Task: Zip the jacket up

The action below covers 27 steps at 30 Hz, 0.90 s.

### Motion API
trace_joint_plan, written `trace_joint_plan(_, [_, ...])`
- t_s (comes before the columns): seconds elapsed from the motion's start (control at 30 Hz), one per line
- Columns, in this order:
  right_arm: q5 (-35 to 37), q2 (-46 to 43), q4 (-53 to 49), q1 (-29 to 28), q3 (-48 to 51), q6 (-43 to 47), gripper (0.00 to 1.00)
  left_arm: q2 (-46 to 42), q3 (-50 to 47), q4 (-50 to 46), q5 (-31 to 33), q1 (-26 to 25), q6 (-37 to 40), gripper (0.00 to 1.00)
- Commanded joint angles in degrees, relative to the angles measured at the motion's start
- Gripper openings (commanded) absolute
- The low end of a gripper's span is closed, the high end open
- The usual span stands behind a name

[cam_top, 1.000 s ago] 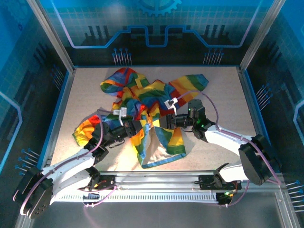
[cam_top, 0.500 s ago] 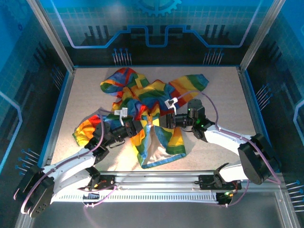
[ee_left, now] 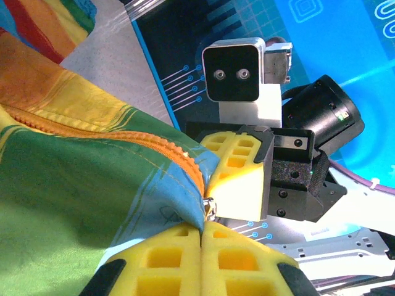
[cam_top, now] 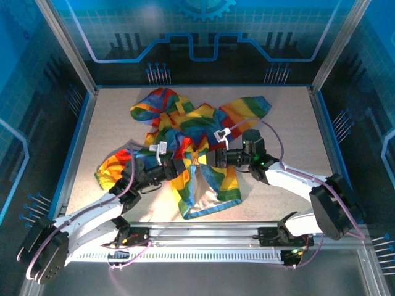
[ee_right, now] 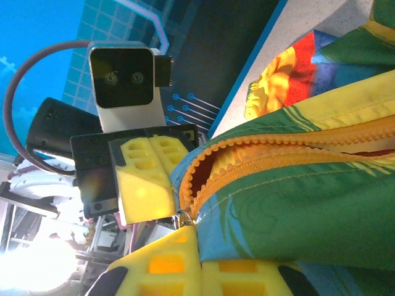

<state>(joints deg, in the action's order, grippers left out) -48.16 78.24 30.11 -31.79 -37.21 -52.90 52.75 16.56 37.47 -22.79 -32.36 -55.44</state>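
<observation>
The rainbow-striped jacket (cam_top: 185, 123) lies crumpled mid-table, its hem pulled toward the arms. My left gripper (cam_top: 188, 165) and right gripper (cam_top: 202, 160) meet tip to tip at the lower end of the orange zipper (cam_top: 195, 159). In the left wrist view the left gripper (ee_left: 202, 233) is shut on blue-green fabric just beside the zipper (ee_left: 154, 145), and the right gripper's yellow pads (ee_left: 237, 179) press in from opposite. In the right wrist view the right gripper (ee_right: 199, 246) is shut on the jacket at the end of the zipper (ee_right: 247, 160), whose two rows gape apart there. A small metal piece (ee_right: 185, 216) shows between the pads.
The jacket's sleeves spread toward the table's left (cam_top: 111, 169) and back right (cam_top: 250, 108). The beige table (cam_top: 290, 123) has blue walls on three sides. A metal rail (cam_top: 203, 237) runs along the near edge between the arm bases.
Both grippers keep their hold on the jacket. The fabric between them has bunched slightly; the arms have barely shifted.
</observation>
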Motion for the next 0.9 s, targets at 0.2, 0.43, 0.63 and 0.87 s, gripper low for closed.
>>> trace_joint_plan(0.2, [2.9,-1.7,-3.0,-1.1,-1.9,3.4,0.0,-2.0,1.4,-7.2,-1.9,-0.4,1.9,0.0])
trace_joint_plan(0.43, [1.4,-0.5,1.9,-1.4,-0.8,1.0,0.0,-3.2,0.2,-4.7,1.1,-0.4,0.2,0.0])
trace_joint_plan(0.63, [-0.3,0.0,5.6,-1.4,0.3,-1.0,0.0,-6.9,0.3,-4.4,4.2,0.0,-0.1,0.0])
trace_joint_plan(0.87, [-1.1,0.4,7.9,-1.4,0.6,-2.1,0.0,-7.6,0.9,-4.1,4.4,0.2,0.2,0.0])
